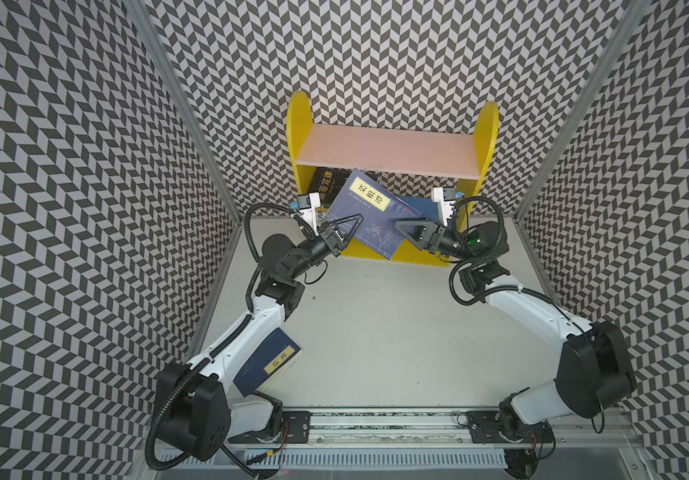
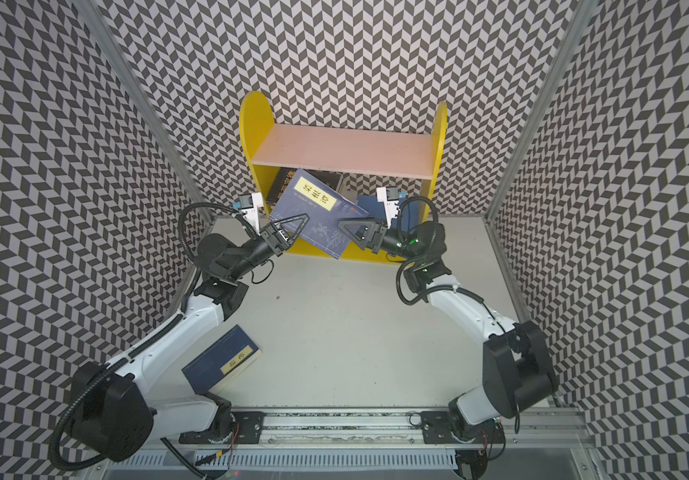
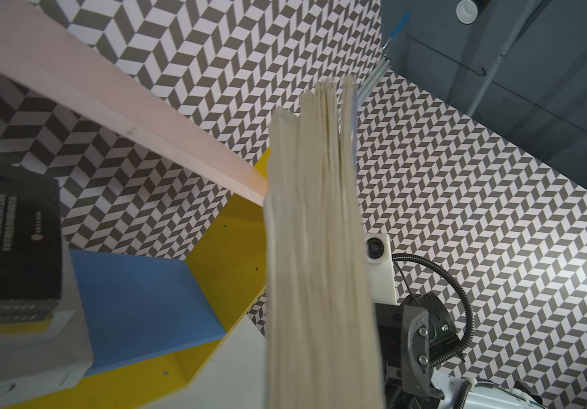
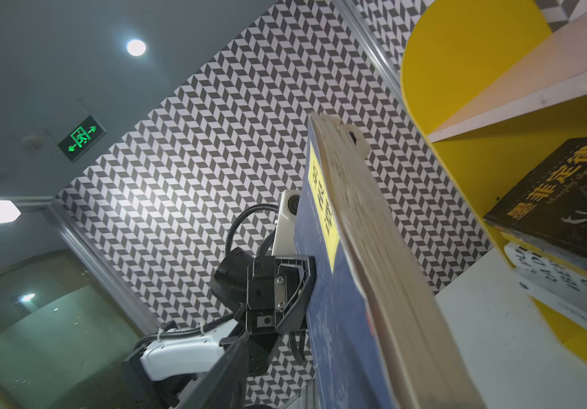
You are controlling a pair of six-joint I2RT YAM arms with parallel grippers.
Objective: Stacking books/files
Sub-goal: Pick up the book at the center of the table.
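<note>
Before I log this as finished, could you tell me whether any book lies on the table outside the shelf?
Yes, a navy book lies on the table by the left arm, away from the shelf.

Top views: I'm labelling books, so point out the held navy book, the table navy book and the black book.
held navy book [image 1: 376, 224], in a top view, mid cover
table navy book [image 1: 279, 360], in a top view, yellow label
black book [image 1: 328, 188], in a top view, gold title

Tilted book [image 1: 376, 224] just in front of shelf [image 1: 388, 156], book stack [image 1: 328, 187] in its lower bay, lone book [image 1: 270, 365] on desk [image 1: 376, 332] well fwd of it.
</note>
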